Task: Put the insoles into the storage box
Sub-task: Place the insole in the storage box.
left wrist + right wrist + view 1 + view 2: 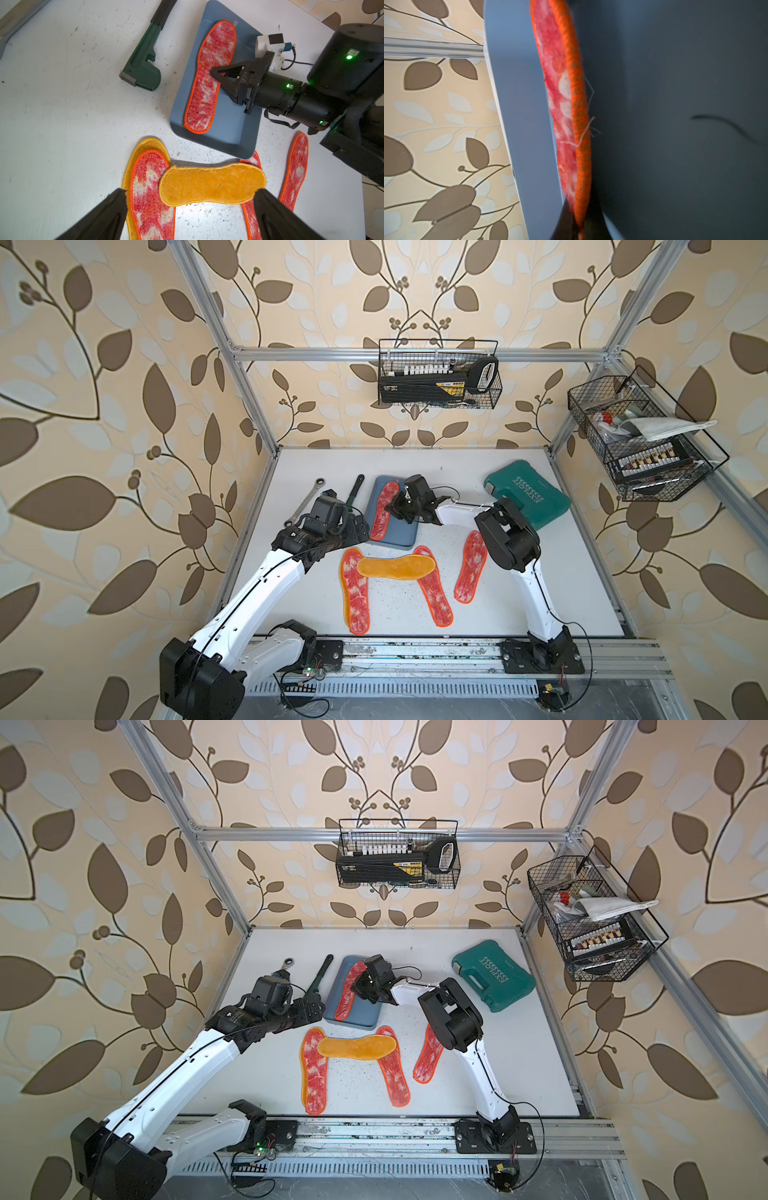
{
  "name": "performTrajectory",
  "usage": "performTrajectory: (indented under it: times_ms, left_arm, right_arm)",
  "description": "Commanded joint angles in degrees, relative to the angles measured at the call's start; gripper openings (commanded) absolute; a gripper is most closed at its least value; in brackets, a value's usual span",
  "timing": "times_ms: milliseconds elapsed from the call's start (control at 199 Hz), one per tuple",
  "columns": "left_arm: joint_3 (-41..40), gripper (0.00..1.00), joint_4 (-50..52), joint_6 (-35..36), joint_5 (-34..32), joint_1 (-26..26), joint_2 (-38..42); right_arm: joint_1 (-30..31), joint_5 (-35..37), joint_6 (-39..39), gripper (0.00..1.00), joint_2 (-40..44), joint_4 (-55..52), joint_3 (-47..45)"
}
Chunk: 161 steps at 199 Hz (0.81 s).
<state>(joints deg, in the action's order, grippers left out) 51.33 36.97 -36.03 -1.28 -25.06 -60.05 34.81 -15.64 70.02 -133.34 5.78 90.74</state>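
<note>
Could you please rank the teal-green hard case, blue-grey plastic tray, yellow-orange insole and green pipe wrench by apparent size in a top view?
1-2. Teal-green hard case and blue-grey plastic tray: too alike to rank; right arm overlaps both.
3. Yellow-orange insole.
4. Green pipe wrench, partly hidden.

Top views: both look down from high up at the whole white table [415,472]; they see nearly the same things.
Left wrist view: looks from low over the table at the shallow blue-grey plastic tray [228,128].
Right wrist view: very close, along the edge of the red-white fabric insole with orange edging [562,93] in the tray.
Shared: all four show that tray and insole.
</note>
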Motion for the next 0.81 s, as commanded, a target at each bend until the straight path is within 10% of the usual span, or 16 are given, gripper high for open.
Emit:
performTrajectory:
  times_ms: [0, 257, 806]
  left_arm:
    - [-0.7, 0.99, -1.1, -0.2, 1.0, 0.5, -0.4]
    - [-1.2, 0.99, -1.0, 0.2, 0.8, 0.9, -0.9]
    - [-2.3, 0.99, 0.5, -0.8, -1.7, 1.1, -1.8]
  right_arm:
    - [0.7, 0.4, -1.0, 0.07, -2.2, -2.4, 2.3]
    - [1.8, 1.9, 0.0, 0.14, -2.9, -5.1, 4.7]
    - [2.9, 10.3, -2.2, 0.66, 9.8, -13.6, -2.2]
